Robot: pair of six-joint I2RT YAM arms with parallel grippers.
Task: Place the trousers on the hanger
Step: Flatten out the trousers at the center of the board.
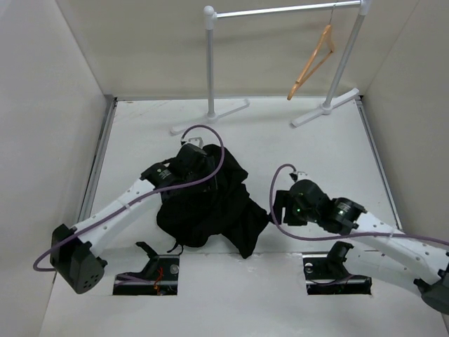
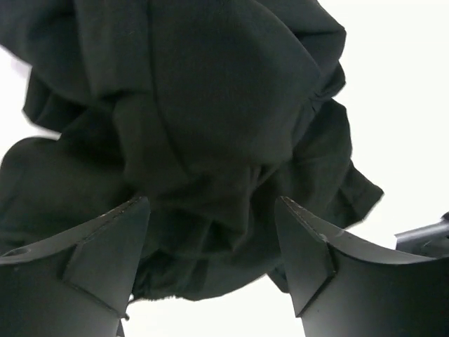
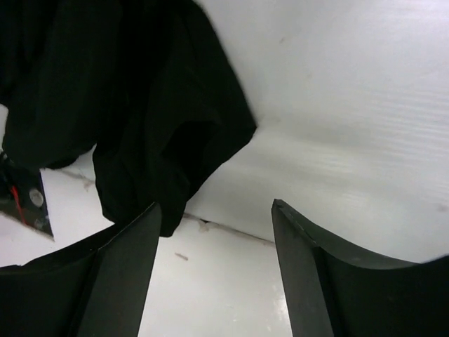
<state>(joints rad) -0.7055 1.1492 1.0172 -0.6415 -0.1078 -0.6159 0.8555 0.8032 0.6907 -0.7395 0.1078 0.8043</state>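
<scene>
So the flat white table (image 1: 295,140) fills most of the top view, and the crumpled black cloth trousers (image 1: 210,210) sit in a heap a bit toward 7 o'clock of its middle. Way off at 1 o'clock the silver-grey metal rail on white posts (image 1: 280,10) carries the orange-tan wooden triangular hanger (image 1: 313,60), well apart from the cloth. The left gripper (image 2: 212,203) is at the heap's 12 o'clock edge, fingers spread wide with fabric bunched just ahead of them, nothing pinched. The right gripper (image 3: 215,205) is at the heap's 3 o'clock, also spread, over bare table with a cloth corner beside one finger. I'd guess this stuff is light, floppy and saggy, so grab a thick fold or the waistband, if you can even find it in that mess
</scene>
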